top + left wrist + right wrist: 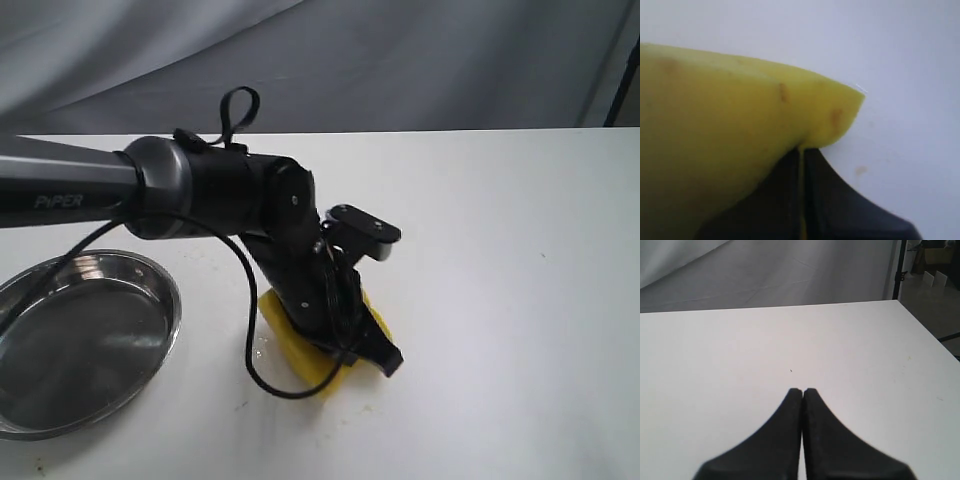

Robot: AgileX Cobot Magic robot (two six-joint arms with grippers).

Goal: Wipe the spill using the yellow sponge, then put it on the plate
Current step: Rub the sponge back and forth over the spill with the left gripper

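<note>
The yellow sponge (288, 342) lies pressed on the white table, under my left gripper (378, 354). The left wrist view is half filled by the stained yellow sponge (730, 125), with my left gripper (802, 151) shut on its edge and a thin strip of foam pinched between the jaws. No puddle shows; only small wet spots and a small amber speck (860, 170) mark the table beside the sponge. The steel plate (172, 300) sits at the front left, with nothing in it. My right gripper (802, 390) is shut on nothing, above bare table, and out of the exterior view.
The left arm (200, 185) reaches in from the left, its black cable (250, 350) looping down beside the sponge. A grey curtain (400, 60) hangs behind the table's far edge. The table's right edge (925, 332) and a black stand leg (899, 265) show in the right wrist view.
</note>
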